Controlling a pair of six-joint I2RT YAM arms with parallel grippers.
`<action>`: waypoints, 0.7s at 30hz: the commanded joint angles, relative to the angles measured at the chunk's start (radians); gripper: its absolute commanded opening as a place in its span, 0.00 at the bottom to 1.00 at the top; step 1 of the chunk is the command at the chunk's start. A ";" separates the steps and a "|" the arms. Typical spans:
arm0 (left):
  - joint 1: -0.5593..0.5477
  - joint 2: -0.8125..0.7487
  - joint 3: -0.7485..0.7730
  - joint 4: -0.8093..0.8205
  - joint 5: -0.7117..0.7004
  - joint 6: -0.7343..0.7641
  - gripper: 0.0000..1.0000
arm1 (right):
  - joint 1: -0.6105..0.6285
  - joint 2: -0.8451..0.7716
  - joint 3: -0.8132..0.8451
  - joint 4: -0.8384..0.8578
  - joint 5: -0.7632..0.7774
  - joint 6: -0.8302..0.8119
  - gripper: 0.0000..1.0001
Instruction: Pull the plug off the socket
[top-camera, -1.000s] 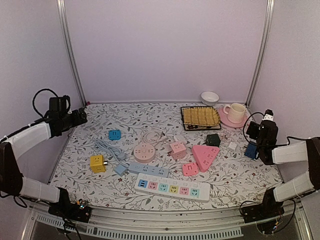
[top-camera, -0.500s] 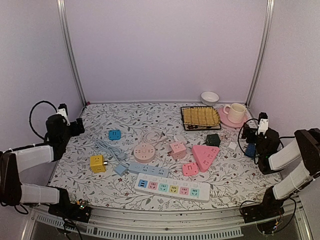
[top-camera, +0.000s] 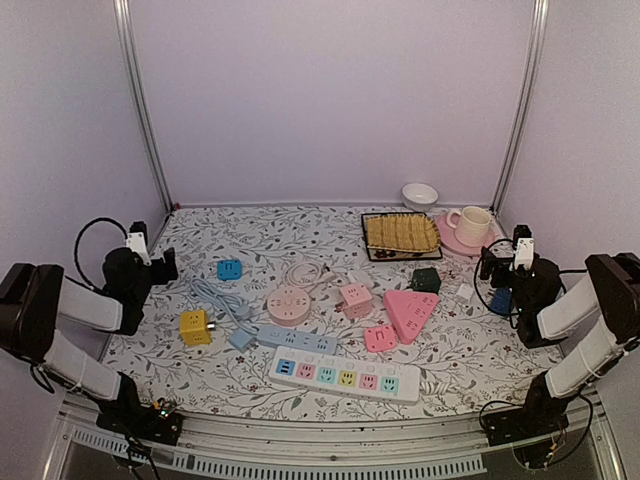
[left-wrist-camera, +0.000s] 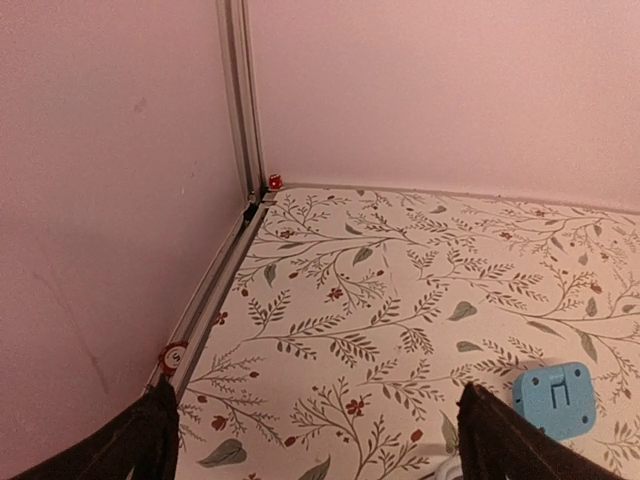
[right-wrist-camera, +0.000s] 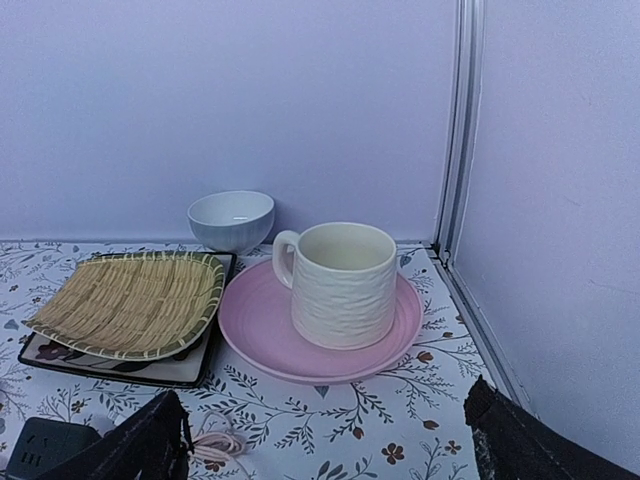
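Note:
Several sockets lie mid-table in the top view. A pink square socket (top-camera: 355, 297) has a white plug (top-camera: 361, 279) on its far side. A yellow cube socket (top-camera: 194, 326) has a grey plug (top-camera: 214, 325) on its right side, and the grey cable of a blue strip (top-camera: 297, 342) lies coiled behind it. My left gripper (top-camera: 166, 265) is raised at the left edge, open and empty, and its wrist view (left-wrist-camera: 320, 445) shows only the cloth and a blue cube socket (left-wrist-camera: 555, 400). My right gripper (top-camera: 494, 263) is raised at the right edge, open and empty (right-wrist-camera: 325, 445).
A round pink socket (top-camera: 288, 304) with a coiled cord, a pink triangle socket (top-camera: 410, 311), a white multi-colour strip (top-camera: 345, 376) and a dark green cube (top-camera: 426, 279) lie mid-table. A cup (right-wrist-camera: 340, 283) on a pink saucer (right-wrist-camera: 250, 335), a bowl (right-wrist-camera: 231, 220) and a bamboo tray (right-wrist-camera: 125, 300) stand back right.
Both arms have moved at the table's side edges. The left gripper has dropped a little and is still well above the cloth. Nothing on the table has moved.

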 joint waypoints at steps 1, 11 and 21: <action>0.010 0.044 0.035 0.123 0.082 -0.002 0.97 | -0.006 0.007 0.011 0.033 -0.015 -0.004 0.99; 0.008 0.155 -0.098 0.488 0.169 0.038 0.97 | -0.005 0.008 0.012 0.032 -0.016 -0.004 0.99; -0.004 0.157 -0.039 0.375 0.195 0.063 0.97 | -0.006 0.009 0.012 0.033 -0.016 -0.004 0.99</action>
